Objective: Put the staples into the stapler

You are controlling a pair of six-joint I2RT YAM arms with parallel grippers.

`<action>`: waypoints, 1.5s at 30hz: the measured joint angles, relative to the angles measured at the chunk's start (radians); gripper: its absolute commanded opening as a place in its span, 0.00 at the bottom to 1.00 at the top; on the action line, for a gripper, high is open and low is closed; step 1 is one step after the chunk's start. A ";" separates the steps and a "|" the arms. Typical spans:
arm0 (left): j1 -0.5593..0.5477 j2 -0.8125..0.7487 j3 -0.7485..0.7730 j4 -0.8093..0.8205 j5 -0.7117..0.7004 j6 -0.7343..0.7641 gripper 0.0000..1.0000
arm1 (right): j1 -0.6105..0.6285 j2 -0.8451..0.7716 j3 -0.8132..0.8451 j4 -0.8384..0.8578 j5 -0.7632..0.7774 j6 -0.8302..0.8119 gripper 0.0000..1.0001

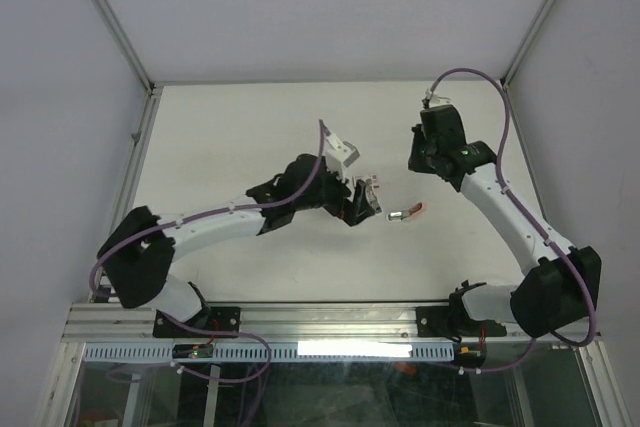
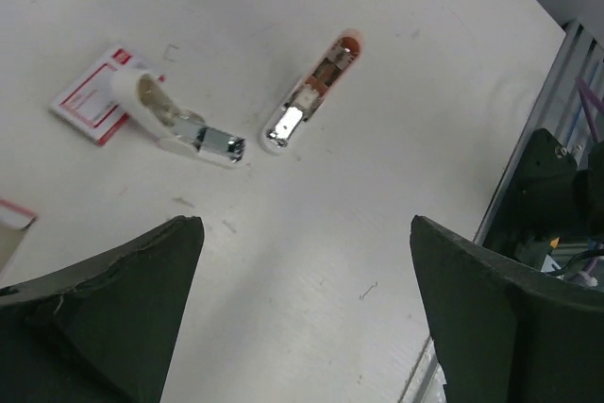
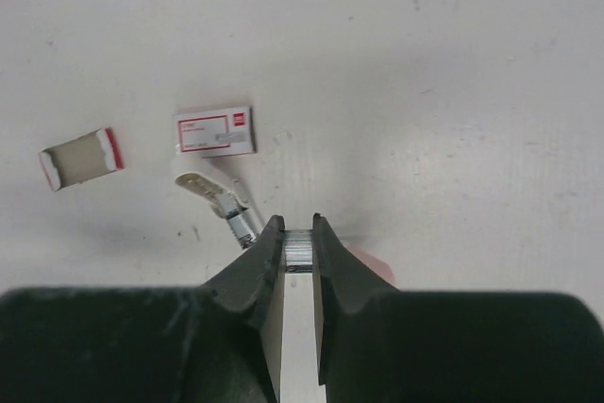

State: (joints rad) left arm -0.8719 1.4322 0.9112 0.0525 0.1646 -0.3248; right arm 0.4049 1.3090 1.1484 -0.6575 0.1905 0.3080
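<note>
The stapler [image 2: 311,101] lies opened on the table, a pink half and a white half [image 2: 179,125] whose chrome ends almost meet. In the top view its white half is partly hidden. My right gripper [image 3: 298,226] hangs above it, shut on a short silvery strip of staples [image 3: 298,254]; pink shows just behind its right finger. The red-and-white sleeve [image 3: 215,131] lies beside the white half, and the greyish inner tray [image 3: 80,158] sits further left. My left gripper [image 2: 304,224] is open and empty, well above the table short of the stapler, and appears in the top view [image 1: 365,197].
A bent loose staple [image 2: 368,290] lies on the white table between the left fingers. The table's metal edge rail [image 2: 566,73] runs along the right of the left wrist view. In the top view my right gripper [image 1: 420,165] is behind the stapler.
</note>
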 measured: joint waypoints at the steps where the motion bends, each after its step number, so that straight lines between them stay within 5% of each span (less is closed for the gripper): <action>1: -0.029 0.061 0.023 0.030 0.005 0.021 0.97 | -0.027 -0.008 -0.006 -0.001 -0.002 -0.005 0.12; 9: -0.121 0.409 0.255 0.193 0.074 0.146 0.98 | -0.228 -0.074 -0.062 0.000 -0.048 -0.023 0.13; 22: -0.124 0.703 0.516 0.233 0.175 0.240 0.97 | -0.251 -0.103 -0.111 0.007 -0.105 -0.023 0.13; 39: -0.144 0.795 0.594 0.183 0.161 0.292 0.49 | -0.258 -0.131 -0.117 0.008 -0.126 -0.027 0.13; 45: -0.147 0.808 0.601 0.179 0.122 0.322 0.42 | -0.259 -0.136 -0.128 0.008 -0.126 -0.031 0.14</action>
State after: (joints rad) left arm -1.0187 2.2402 1.5120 0.2317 0.2867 -0.0032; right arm 0.1455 1.1732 1.0203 -0.6495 0.0647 0.2768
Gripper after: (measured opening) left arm 0.451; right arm 0.149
